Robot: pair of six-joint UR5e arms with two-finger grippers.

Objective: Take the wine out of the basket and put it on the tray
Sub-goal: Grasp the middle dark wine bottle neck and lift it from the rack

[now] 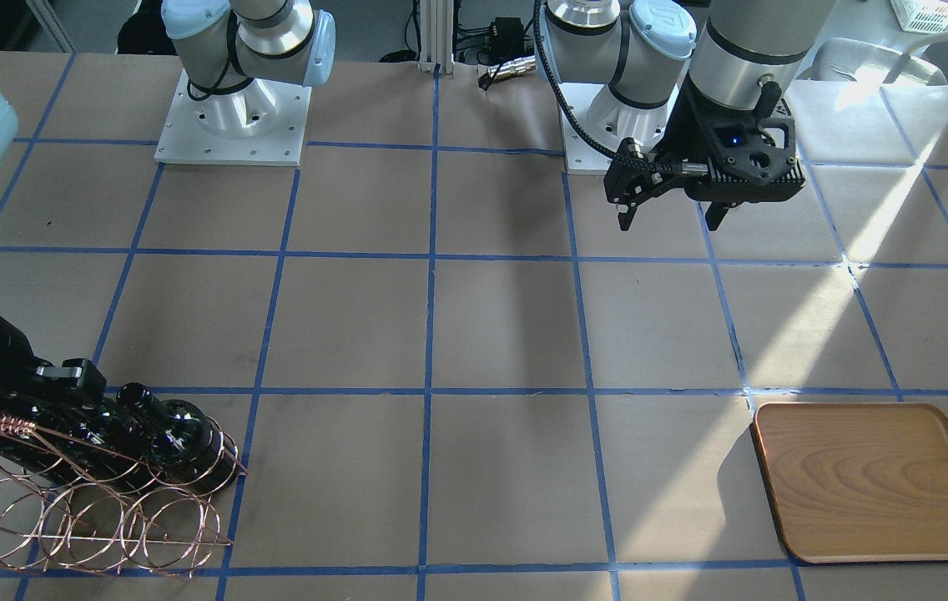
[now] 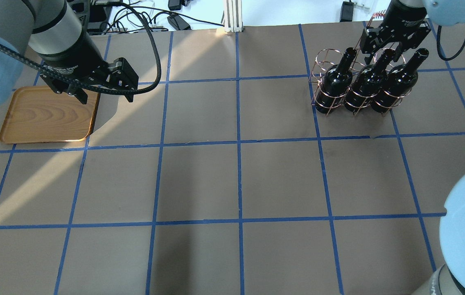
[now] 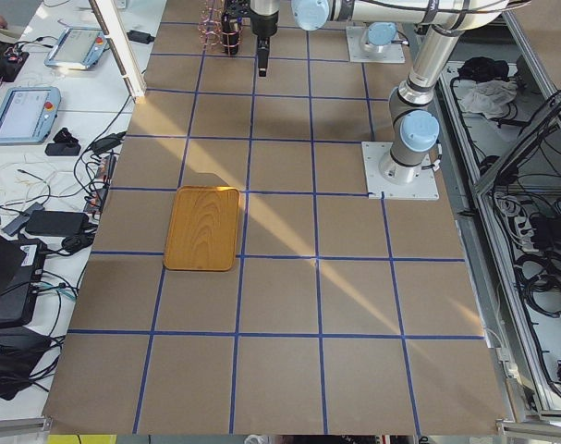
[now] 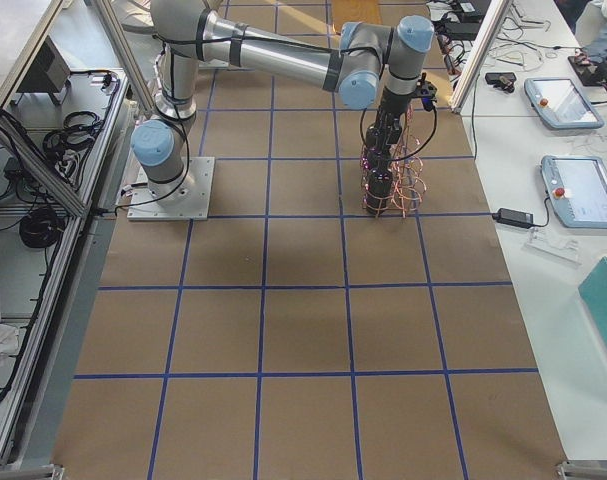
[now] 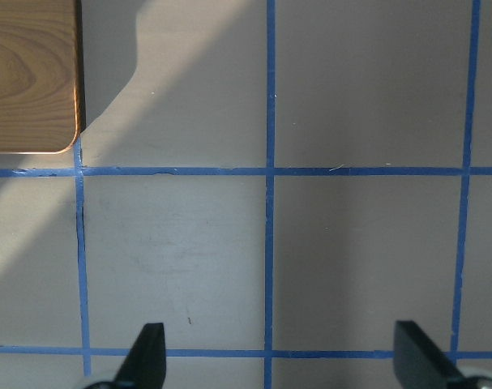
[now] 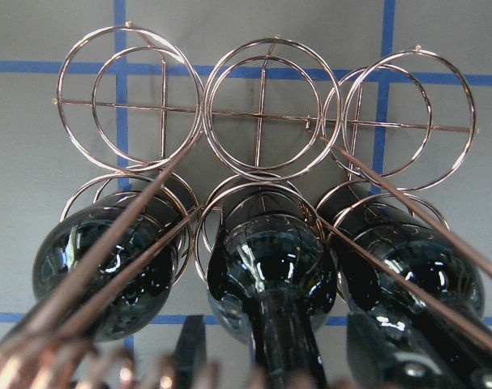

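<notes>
Three near-black wine bottles stand side by side in the copper wire basket point(image 2: 321, 57) at the table's far right: the left one point(image 2: 334, 82), the middle one point(image 2: 364, 86) and the right one point(image 2: 396, 82). My right gripper point(image 2: 384, 53) is open, with one finger on each side of the middle bottle's neck point(image 6: 286, 365); gaps show on both sides. The basket's empty rings point(image 6: 262, 105) lie beyond the bottles. The wooden tray point(image 2: 46, 114) lies empty at the far left. My left gripper point(image 2: 105, 97) is open and empty, hovering by the tray's right edge.
The basket's coiled wire handle point(image 6: 67, 365) and its wires slant across the left bottle point(image 6: 108, 267), close to my right fingers. Blue tape lines grid the brown table point(image 2: 236, 180). Cables and devices lie past the far edge. Both arm bases point(image 1: 232, 117) stand on my side.
</notes>
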